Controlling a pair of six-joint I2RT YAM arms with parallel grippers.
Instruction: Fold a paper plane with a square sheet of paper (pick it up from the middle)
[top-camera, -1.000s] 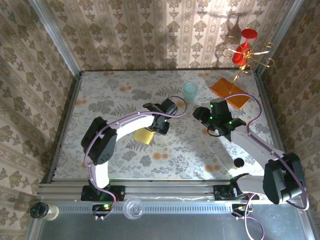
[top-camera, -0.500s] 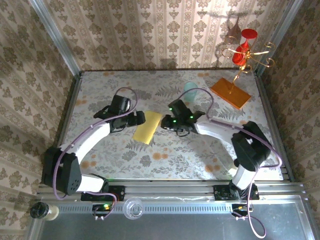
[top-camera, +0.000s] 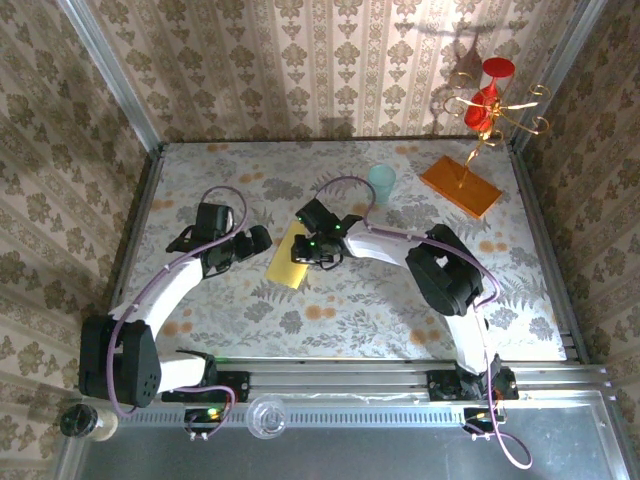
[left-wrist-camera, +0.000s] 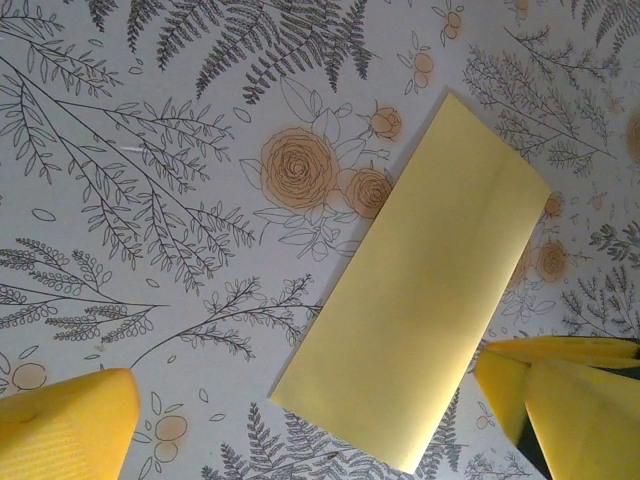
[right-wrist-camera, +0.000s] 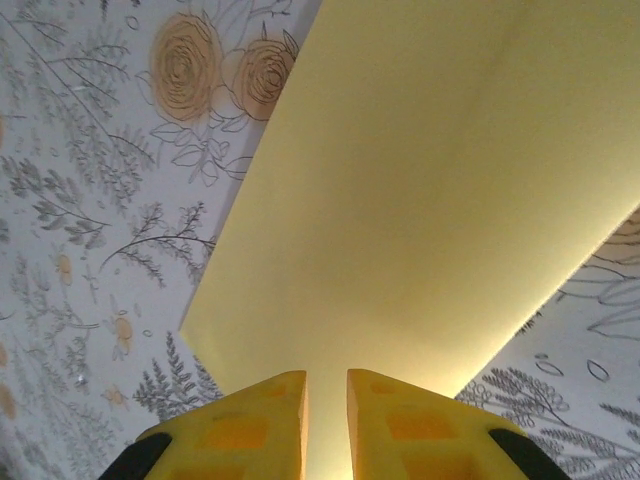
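Observation:
The square sheet of paper (top-camera: 286, 266) lies flat on the floral table, folded in half into a long yellow rectangle (left-wrist-camera: 430, 300). My left gripper (top-camera: 258, 240) hovers just left of it, open, its yellow fingertips (left-wrist-camera: 70, 430) spread wide with the sheet's near corner between them and nothing held. My right gripper (top-camera: 312, 247) sits over the sheet's right side, pointing down at it. Its two yellow fingers (right-wrist-camera: 270, 420) stand almost together with a narrow slit between them, right above the paper (right-wrist-camera: 420, 180), holding nothing.
A pale teal cup (top-camera: 381, 182) stands behind the paper. An orange slab (top-camera: 460, 187) with a gold stand and red pieces (top-camera: 485, 100) sits at the back right. Patterned walls enclose the table on three sides.
My left gripper has come off the paper and drawn back to the left. My right arm has swung from the right side across to the paper and now sits over it.

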